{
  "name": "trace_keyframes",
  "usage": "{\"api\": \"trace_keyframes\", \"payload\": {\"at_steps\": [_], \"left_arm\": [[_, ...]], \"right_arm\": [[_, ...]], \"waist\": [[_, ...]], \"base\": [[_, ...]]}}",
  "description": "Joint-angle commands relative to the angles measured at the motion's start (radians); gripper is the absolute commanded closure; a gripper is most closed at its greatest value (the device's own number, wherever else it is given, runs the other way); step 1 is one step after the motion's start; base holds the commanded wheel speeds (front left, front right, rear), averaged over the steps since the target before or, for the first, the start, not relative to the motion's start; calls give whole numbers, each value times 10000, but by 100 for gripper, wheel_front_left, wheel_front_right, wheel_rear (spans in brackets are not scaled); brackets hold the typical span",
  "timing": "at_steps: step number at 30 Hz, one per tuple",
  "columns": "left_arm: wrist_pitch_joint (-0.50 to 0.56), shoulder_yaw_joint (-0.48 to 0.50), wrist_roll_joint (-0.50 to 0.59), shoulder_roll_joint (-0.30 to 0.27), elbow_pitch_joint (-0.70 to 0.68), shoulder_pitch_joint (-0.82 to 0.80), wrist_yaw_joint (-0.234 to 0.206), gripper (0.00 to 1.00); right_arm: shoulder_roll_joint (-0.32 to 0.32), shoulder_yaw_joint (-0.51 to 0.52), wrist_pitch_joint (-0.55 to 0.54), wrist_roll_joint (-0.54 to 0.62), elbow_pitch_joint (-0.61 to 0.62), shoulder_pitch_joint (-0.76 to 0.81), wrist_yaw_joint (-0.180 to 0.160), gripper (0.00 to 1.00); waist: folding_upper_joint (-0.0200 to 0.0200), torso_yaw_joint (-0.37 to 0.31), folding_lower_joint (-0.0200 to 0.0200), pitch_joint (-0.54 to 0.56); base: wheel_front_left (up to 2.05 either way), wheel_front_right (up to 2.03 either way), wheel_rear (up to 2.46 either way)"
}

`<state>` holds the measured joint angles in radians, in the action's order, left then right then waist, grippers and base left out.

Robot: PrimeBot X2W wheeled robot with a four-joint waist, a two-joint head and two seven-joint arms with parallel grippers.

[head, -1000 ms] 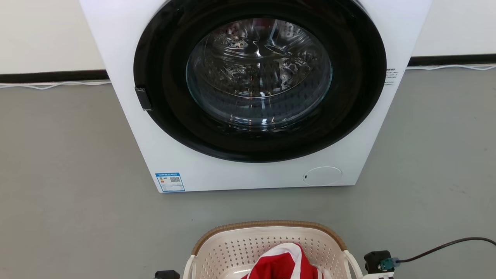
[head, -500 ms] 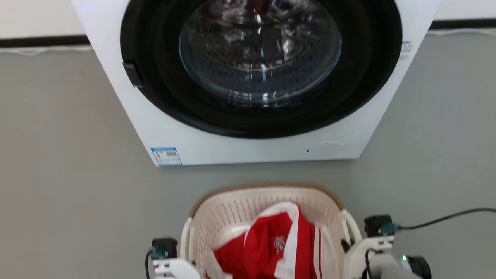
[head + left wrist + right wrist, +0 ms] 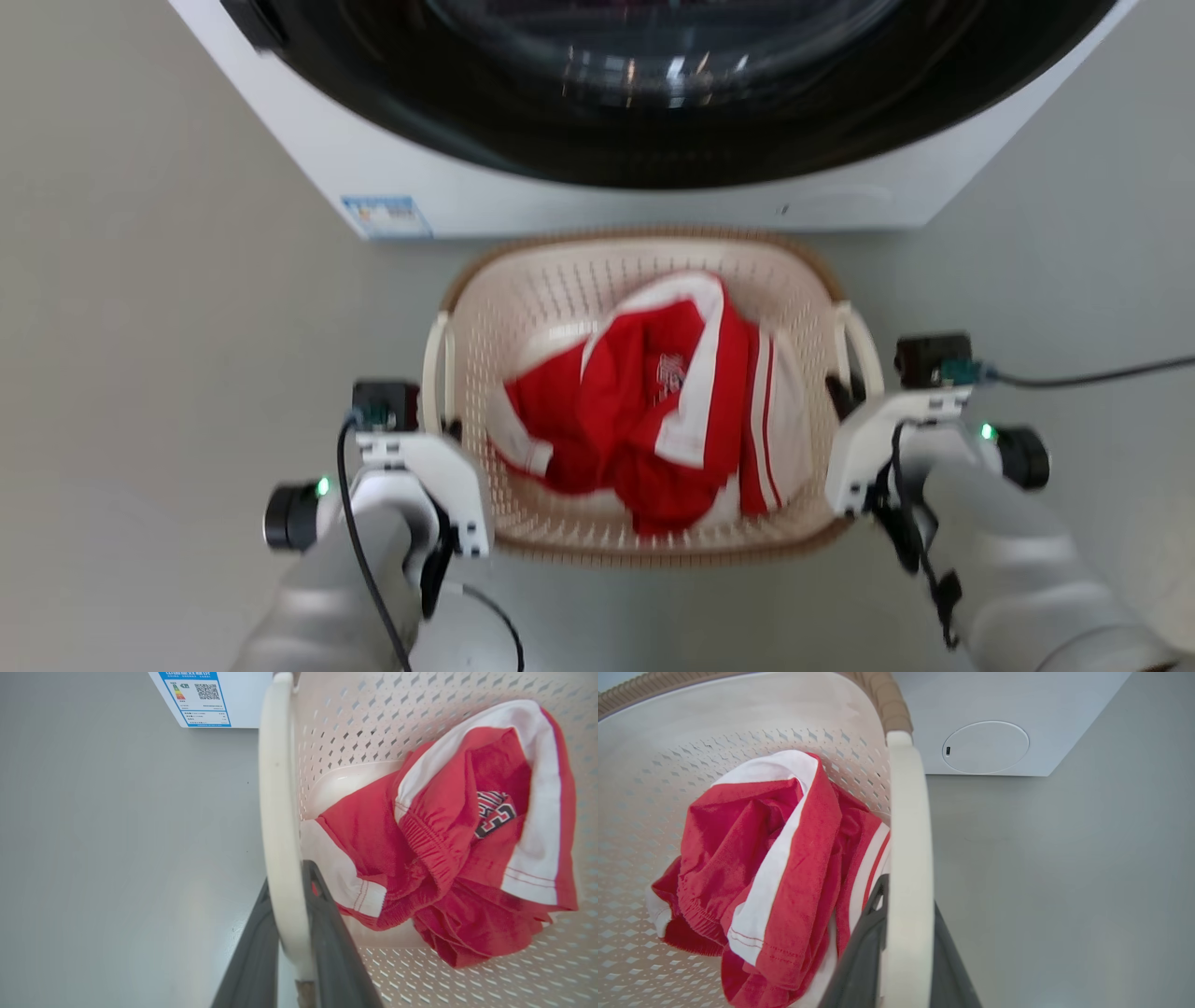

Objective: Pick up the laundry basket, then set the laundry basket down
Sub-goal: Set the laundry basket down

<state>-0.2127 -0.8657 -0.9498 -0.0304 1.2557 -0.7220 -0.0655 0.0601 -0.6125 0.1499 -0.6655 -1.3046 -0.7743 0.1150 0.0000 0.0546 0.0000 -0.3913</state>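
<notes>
- Head view: the laundry basket (image 3: 644, 235) is held just in front of the washing machine (image 3: 597, 205), with a red-and-white garment (image 3: 653, 411) heaped inside. The left gripper (image 3: 448, 431) is at the basket's left side and the right gripper (image 3: 845, 392) at its right, one arm flanking each side.
- Left wrist view: the left arm's two dark fingers (image 3: 254, 961) are drawn in narrow on the left loop handle (image 3: 275, 788), one on each face and touching it (the hold looks square). Grey floor (image 3: 117, 858) lies to the left.
- Right wrist view: the right arm's fingers (image 3: 859, 961) pinch the right loop handle (image 3: 908, 812) the same way. The washer's round cover (image 3: 985, 746) lies beyond.
- Progress, as a judgement: both grasps are made. Whether the basket's base is clear of the floor cannot be told, so neither can how far the pick-up or the carry has got. The setting-down is left to do.
</notes>
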Motion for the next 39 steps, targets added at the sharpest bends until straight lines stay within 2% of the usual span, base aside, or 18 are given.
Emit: {"api": "trace_keyframes", "payload": {"at_steps": [1,9,20,28,39], "left_arm": [[-164,163,121,-296,19,-650,-56,100],[-312,141,233,-252,57,-1887,-20,100],[-461,220,279,-213,78,-2811,-98,100],[-486,341,531,-208,-103,-3317,-221,100],[-489,581,1034,-205,-379,-3387,-338,100]], "right_arm": [[-99,114,219,438,140,-311,157,100],[-99,1792,274,2097,139,-1340,157,100],[-99,3588,545,3932,139,-2056,157,100],[-99,4282,692,4698,139,-2414,157,100],[-99,4764,780,5194,138,-2611,157,100]], "waist": [[0,271,0,-1198],[0,534,0,-2737],[0,755,0,-4022],[0,860,0,-4615],[0,862,0,-4892]], "base": [[0,0,0],[0,0,0],[0,0,0],[0,0,0],[0,0,0]]}}
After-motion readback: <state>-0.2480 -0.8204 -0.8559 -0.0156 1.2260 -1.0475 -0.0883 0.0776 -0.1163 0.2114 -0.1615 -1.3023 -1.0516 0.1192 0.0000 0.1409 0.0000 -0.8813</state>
